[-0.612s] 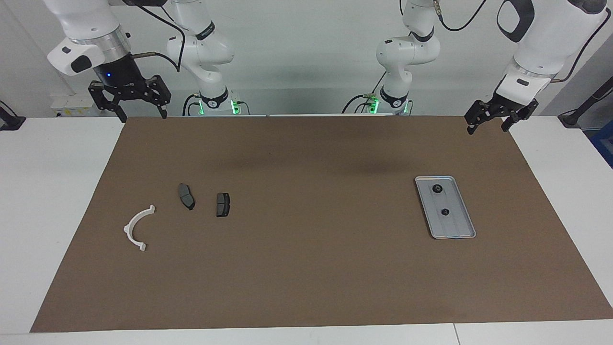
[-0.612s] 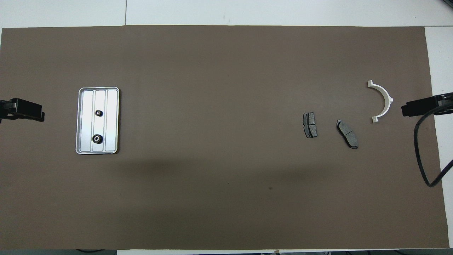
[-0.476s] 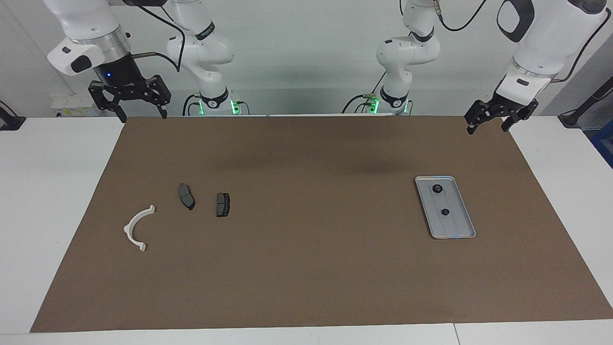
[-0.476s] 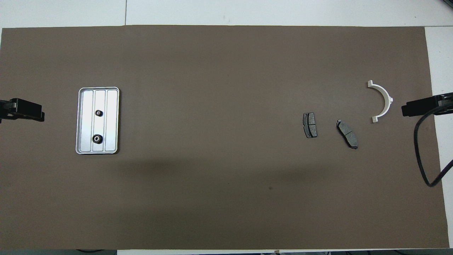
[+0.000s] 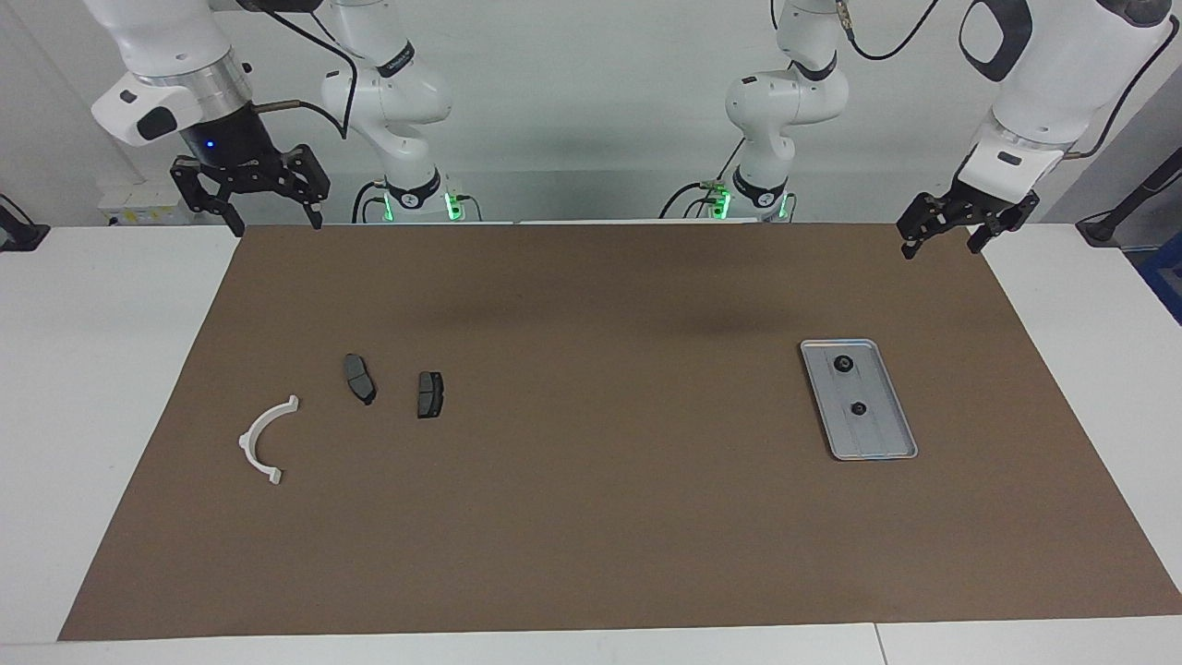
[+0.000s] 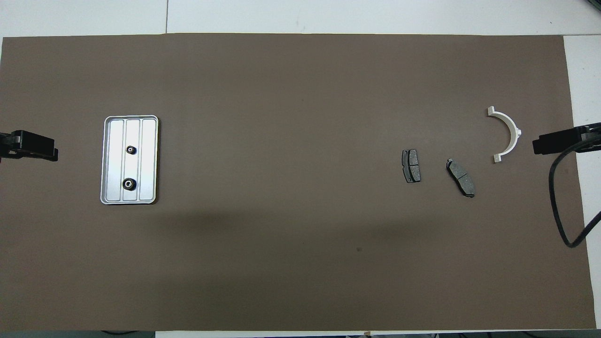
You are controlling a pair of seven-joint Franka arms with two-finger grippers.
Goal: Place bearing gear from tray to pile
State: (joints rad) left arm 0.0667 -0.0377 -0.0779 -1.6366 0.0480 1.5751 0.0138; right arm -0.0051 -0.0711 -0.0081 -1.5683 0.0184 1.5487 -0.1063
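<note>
Nothing has shifted since the earlier frames: my left end effector (image 5: pixel 955 237) has stayed put, and every part on the worktop (image 5: pixel 55 369) lies where it did. A brown mat (image 5: pixel 591 517) covers most of that white worktop. My two arms wait raised over the mat, one at each end. My right end effector (image 5: pixel 250 199) hangs over the middle of the mat's edge at the right arm's end, its fingers spread with nothing between them. My left end effector hangs near the middle of the mat's edge at the left arm's end, fingers likewise spread and empty.

On the mat toward the left arm's end lies the tray (image 5: pixel 877 443), silver-grey and ridged lengthwise. Two bearing gears sit in it, apart from each other along its middle ridge: one bearing gear (image 5: pixel 842 364) nearer the robots, the other bearing gear (image 5: pixel 858 408) about mid-tray.

Well apart from the tray, toward the right arm's end, lies the pile: a white arc (image 5: pixel 265 440) farthest from the robots, and two brake pads (image 5: pixel 359 378) (image 5: pixel 429 393) beside it, none touching.
</note>
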